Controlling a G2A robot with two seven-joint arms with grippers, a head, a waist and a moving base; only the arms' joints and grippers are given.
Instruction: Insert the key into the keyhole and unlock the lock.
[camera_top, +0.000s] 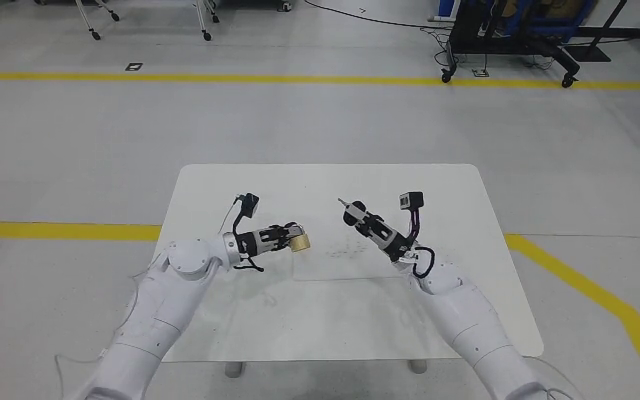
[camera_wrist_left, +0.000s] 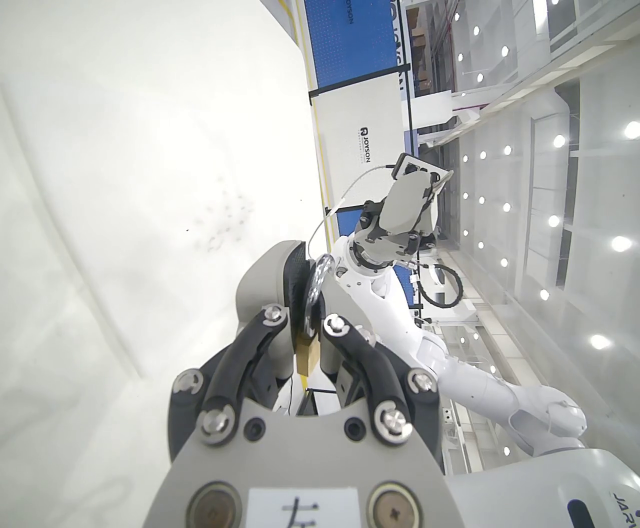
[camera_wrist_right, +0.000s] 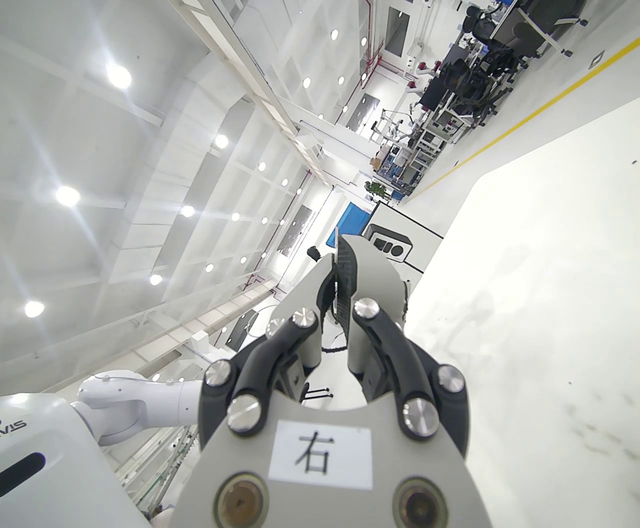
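A pale hall floor (camera_top: 300, 130) crossed by yellow lines (camera_top: 300, 78) surrounds the white desk (camera_top: 330, 320), which is faintly scuffed near its middle. Above the desk, the left end effector (camera_top: 289, 239) is clenched on the brass lock (camera_top: 300, 241). The right end effector (camera_top: 354, 212) grasps the key (camera_top: 344, 204), held apart from the lock.

- White glossy arms (camera_top: 190, 262), rounded joints.
- Left claw (camera_wrist_left: 311, 295) — grey body, black linkages, silver screws, white character label.
- Right claw (camera_wrist_right: 341, 277) built alike; black cable (camera_top: 424, 263) loops its wrist.
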